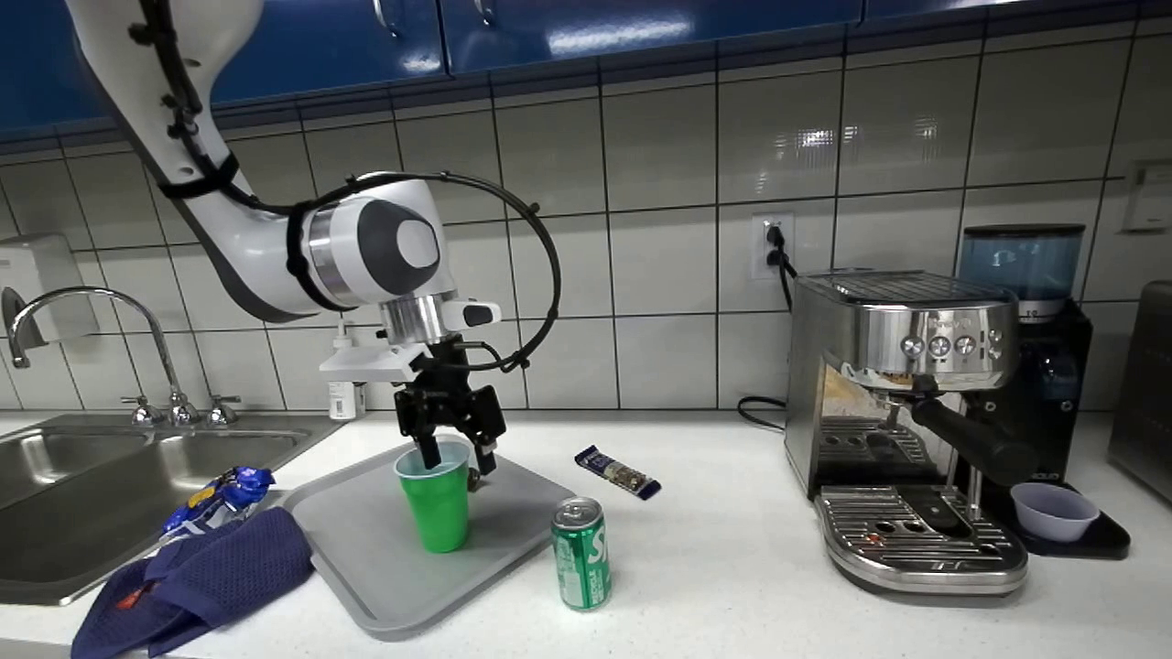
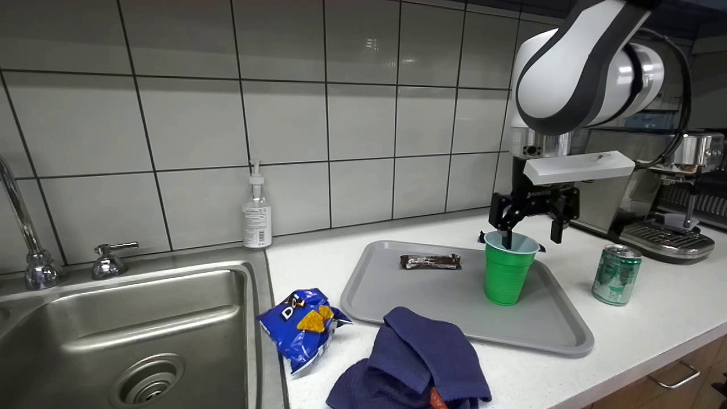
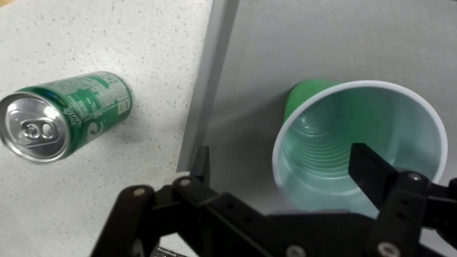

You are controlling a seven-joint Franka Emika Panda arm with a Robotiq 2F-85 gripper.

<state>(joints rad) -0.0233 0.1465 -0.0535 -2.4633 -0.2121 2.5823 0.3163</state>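
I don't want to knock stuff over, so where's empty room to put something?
There's bare counter between the can and the coffee machine, and bare tray between the brown bar and the towel. It's crowded at the cup, where the open jaws straddle its rim, and by the sink, with the chip bag near the towel.

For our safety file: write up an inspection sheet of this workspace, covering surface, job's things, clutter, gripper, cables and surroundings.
Surface: white speckled counter, gray tray lying on it.
Job's things: green cup standing mouth up on the tray.
Clutter: wrapped bar on the tray, second bar on the counter; upright soda can, chip bag and navy cloth near the tray.
Gripper: open, one finger inside the green cup's mouth, the other outside; nothing held.
Cables: black arm cable looping out in a wide arc; power cord hanging from the wall outlet.
Surroundings: sink, pump bottle, espresso machine, grinder, tiled wall, blue cabinets.
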